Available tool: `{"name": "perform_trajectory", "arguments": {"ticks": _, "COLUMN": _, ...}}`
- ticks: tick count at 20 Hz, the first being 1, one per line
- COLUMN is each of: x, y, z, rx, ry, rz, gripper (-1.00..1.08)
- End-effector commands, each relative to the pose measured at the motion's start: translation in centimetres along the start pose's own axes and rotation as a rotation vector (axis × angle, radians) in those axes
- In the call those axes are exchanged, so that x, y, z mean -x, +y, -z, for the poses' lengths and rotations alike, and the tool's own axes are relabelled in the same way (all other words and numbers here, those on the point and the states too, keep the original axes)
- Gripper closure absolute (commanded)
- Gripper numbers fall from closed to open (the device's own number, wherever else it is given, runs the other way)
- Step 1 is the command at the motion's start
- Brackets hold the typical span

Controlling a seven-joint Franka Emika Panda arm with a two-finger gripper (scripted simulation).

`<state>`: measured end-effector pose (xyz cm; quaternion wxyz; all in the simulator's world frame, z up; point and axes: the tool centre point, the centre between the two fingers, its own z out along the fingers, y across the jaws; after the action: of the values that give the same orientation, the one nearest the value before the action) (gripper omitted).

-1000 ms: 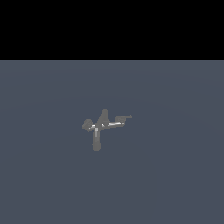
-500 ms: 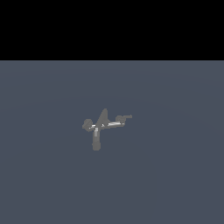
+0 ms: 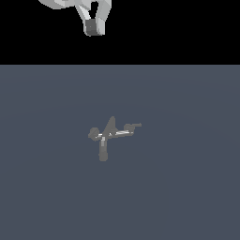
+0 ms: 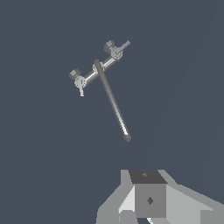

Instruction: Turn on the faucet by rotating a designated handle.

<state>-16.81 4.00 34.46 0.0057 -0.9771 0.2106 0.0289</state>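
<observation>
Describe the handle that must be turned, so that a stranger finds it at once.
On the flat grey floor stands one small grey faucet with a pale crossbar. Follow the crossbar to its end on the exterior view's right: there sits the handle, a flat lever with a thin pointed tip, similar to the lever at the other end.

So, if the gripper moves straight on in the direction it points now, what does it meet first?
Probably the bare floor, not the faucet. In the wrist view the gripper sits apart from the faucet's long spout, though depth is unclear.
</observation>
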Motion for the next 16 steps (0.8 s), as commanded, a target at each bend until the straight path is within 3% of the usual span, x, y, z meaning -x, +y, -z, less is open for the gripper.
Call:
{"name": "perform_trajectory", "arguments": {"ticks": 1, "x": -1.4, "y": -0.8, "z": -1.7, "rx": -0.003, "ry": 0.003, "rz": -0.059, "gripper": 1.08}}
{"name": "perform_trajectory", "arguments": {"ticks": 16, "x": -10.0, "y": -3.7, "z": -10.9, "rx": -0.016, "ry": 0.019, "rz": -0.37, "gripper": 1.08}}
